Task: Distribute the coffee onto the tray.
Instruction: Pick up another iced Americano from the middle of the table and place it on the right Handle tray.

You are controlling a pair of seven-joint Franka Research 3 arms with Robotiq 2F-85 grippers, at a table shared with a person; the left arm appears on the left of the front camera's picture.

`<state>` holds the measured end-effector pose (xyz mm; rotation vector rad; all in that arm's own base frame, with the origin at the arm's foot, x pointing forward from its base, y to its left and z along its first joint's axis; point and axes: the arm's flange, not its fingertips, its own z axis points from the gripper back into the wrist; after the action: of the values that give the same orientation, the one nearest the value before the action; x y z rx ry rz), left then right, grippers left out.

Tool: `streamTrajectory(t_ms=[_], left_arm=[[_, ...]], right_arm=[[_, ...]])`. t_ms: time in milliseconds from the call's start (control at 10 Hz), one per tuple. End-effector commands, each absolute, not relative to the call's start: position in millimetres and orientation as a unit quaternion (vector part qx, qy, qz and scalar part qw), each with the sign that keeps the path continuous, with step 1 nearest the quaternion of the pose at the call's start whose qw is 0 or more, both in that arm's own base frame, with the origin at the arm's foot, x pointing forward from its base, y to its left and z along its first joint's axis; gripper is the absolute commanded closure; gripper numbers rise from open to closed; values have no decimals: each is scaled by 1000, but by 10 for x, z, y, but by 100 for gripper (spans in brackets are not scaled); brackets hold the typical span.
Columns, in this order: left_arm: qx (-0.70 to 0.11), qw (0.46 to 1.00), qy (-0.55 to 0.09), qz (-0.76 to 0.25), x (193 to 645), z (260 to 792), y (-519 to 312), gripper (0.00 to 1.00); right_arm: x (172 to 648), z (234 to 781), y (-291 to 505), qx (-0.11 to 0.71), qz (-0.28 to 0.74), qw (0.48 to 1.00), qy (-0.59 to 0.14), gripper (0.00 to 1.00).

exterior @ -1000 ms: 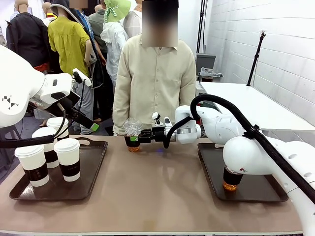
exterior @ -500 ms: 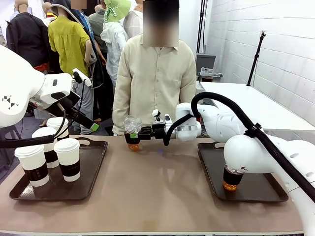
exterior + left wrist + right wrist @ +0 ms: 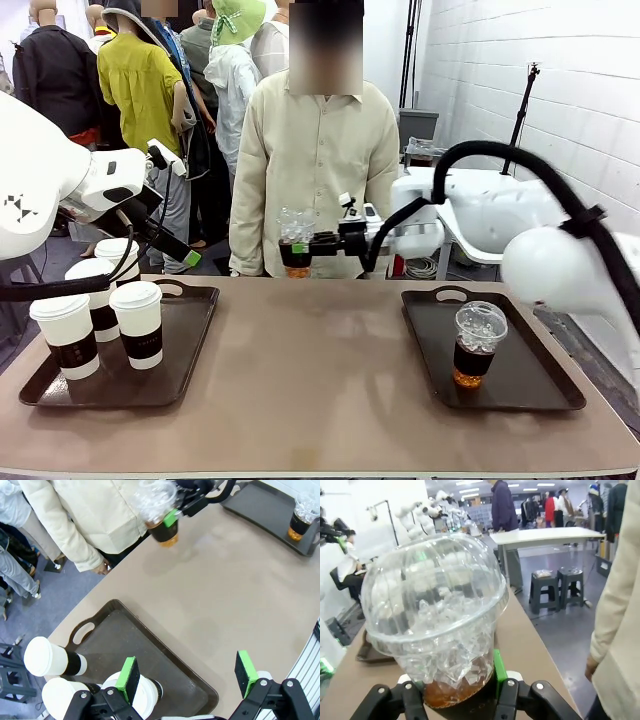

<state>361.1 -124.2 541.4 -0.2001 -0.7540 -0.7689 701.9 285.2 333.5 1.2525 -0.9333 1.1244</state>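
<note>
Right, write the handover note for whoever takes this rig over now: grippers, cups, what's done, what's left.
Right gripper: shut on an iced cup, held in the air over the far table edge, in front of the person.
Left gripper: open, holding nothing, hanging over the near end of the left tray.
Left tray: four white lidded cups standing together at its left end.
Right tray: one iced cup, upright.
Done: one iced drink set on the right tray.
Left: the held iced cup still needs setting down, probably on the right tray.
</note>
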Motion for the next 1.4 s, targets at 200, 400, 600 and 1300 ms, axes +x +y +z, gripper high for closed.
streamTrajectory(t_ms=[200, 400, 600, 1300], left_arm=[[-97, 854, -356, -366, 3608, 5411, -1236, 0], [-97, 854, -356, -366, 3608, 5411, -1236, 0], [-97, 854, -356, -366, 3608, 5411, -1236, 0], [-97, 854, -356, -366, 3608, 5411, -1236, 0]], right_arm=[[6396, 3613, 2033, 533, 481, 578, -389, 44], [6290, 3610, 1775, 521, 473, 592, -393, 44], [6232, 3591, 1685, 522, 464, 589, -406, 44], [6300, 3475, 1574, 506, 473, 604, -394, 44]])
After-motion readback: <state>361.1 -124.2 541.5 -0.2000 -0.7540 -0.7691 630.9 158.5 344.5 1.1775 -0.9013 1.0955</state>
